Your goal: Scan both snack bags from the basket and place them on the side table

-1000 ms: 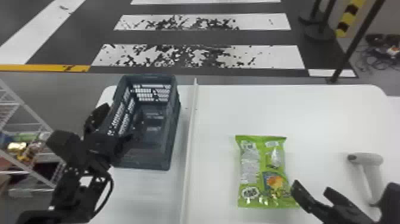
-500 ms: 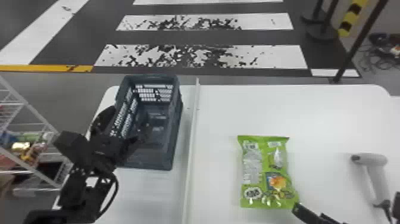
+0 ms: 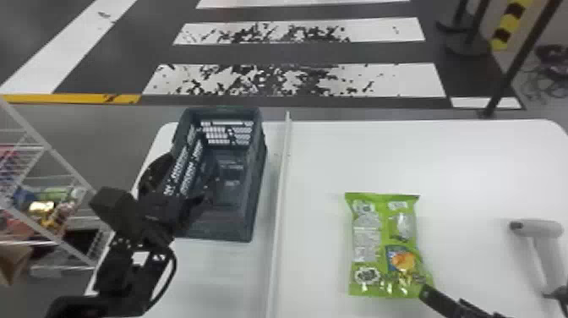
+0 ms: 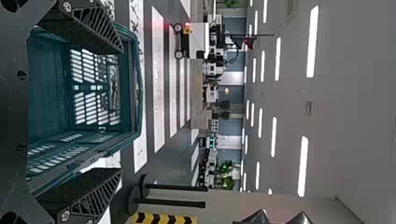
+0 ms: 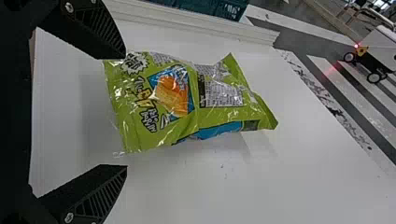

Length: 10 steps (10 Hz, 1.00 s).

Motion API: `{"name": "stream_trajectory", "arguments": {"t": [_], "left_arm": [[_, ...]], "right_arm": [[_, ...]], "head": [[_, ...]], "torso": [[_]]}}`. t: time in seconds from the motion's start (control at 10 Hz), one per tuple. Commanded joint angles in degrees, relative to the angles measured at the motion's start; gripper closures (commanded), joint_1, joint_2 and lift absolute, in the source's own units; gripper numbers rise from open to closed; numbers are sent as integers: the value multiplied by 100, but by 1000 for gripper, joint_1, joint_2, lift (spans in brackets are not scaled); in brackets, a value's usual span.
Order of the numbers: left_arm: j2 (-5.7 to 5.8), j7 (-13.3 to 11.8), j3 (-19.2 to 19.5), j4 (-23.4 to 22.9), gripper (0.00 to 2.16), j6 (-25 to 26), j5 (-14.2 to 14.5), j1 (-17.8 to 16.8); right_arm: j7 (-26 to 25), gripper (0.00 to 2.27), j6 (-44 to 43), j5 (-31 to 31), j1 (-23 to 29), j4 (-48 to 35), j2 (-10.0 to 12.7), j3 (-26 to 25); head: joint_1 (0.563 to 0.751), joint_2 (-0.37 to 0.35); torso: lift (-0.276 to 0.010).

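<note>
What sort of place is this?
Probably an indoor robot test or demonstration hall: crosswalk stripes lie beyond the white table, ceiling lights run in rows, and a handheld scanner beside a snack bag suggests a mock checkout.

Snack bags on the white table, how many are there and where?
1: a shiny green plastic snack bag lies between the long white divider strip and the grey handheld scanner. The black left gripper hides part of the dark plastic basket, so another may be hidden.
</note>
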Motion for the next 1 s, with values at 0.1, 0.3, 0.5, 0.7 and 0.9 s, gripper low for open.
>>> {"name": "stream_trajectory", "arguments": {"t": [0.1, 0.3, 0.5, 0.7, 0.9], "left_arm": [[0, 9, 9, 4, 100, -8, 0, 7], [0, 9, 18, 13, 100, -8, 18, 15], [0, 9, 18, 30, 100, -8, 18, 7], [-9, 9, 18, 39, 100, -25, 18, 15], [0, 9, 44, 30, 100, -43, 35, 42]], "right_arm": [[310, 461, -7, 239, -118, -125, 5, 212], [442, 1865, -25, 441, -135, -213, 5, 335], [652, 2263, -165, 758, -162, -275, 5, 511], [784, 2263, -324, 1083, -337, -266, 5, 845], [767, 2263, -447, 1689, -698, -73, 5, 1320]], "head": [[695, 127], [695, 157], [695, 166], [695, 184], [695, 207]], "torso": [[-75], [-75], [-75], [-75], [-75]]}}
